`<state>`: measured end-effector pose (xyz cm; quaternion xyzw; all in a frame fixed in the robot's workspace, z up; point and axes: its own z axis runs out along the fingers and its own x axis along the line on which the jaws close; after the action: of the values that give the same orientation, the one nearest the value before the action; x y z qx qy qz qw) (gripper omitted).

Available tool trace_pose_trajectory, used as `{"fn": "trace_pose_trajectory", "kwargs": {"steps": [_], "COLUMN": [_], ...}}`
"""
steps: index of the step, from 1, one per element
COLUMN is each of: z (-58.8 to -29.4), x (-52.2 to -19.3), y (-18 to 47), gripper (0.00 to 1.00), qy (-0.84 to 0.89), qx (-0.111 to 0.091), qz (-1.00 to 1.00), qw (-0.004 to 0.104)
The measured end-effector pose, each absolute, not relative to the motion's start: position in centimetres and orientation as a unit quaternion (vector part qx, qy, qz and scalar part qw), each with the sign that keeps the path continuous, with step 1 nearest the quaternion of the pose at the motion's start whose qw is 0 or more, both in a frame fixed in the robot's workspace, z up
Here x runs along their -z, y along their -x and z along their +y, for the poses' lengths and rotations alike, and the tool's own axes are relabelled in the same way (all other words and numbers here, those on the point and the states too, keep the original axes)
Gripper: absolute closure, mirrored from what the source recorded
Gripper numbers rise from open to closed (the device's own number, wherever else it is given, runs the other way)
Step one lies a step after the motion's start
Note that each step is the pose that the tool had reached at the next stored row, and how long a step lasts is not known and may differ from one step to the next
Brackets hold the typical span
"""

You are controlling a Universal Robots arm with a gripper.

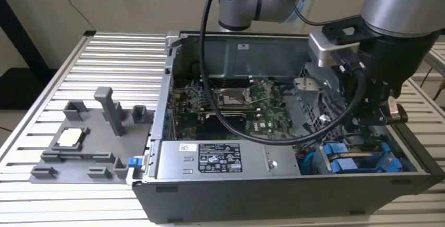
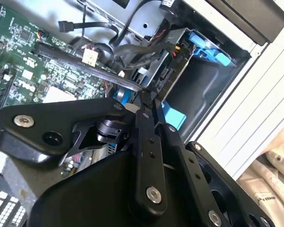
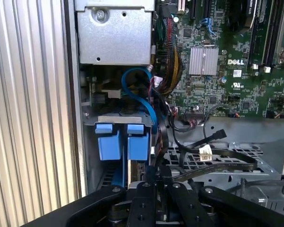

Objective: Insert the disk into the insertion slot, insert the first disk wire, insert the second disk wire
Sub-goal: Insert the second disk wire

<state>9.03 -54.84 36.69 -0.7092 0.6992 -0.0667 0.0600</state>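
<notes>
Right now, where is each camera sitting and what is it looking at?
Exterior view: off the arm, above the table, looking down into the open computer case; the arm reaches in.
First wrist view: on the arm, looking past the end effector at blue disk tabs in the insertion slot.
Second wrist view: on the arm, end effector near the drive cage.
All three views share the blue tabs and motherboard.

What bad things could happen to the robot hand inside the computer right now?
The gripper is low in the case, next to loose black cables. It might snag or tug one. The blue tabs of the disk sit right in front of it, so a bump could bend them. The green circuit board is close too, and a sideways slip might scrape it.
</notes>
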Motion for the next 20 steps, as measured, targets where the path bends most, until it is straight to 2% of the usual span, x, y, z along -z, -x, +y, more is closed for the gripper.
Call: {"fn": "trace_pose_trajectory", "kwargs": {"steps": [5, 11, 13, 17, 20], "z": [-54.9, -55.6, -55.9, -56.3, -56.5], "x": [-36.7, -36.7, -36.6, -36.5, -36.4], "y": [-9.1, -9.9, -10.3, -11.1, -11.6], "gripper": [0.84, 0.84, 0.84, 0.84, 0.84], "qy": [0.709, 0.711, 0.711, 0.711, 0.711], "qx": [0.066, 0.045, 0.040, 0.035, 0.030], "qz": [0.700, 0.701, 0.701, 0.702, 0.702], "qw": [0.059, 0.039, 0.035, 0.031, 0.034]}}
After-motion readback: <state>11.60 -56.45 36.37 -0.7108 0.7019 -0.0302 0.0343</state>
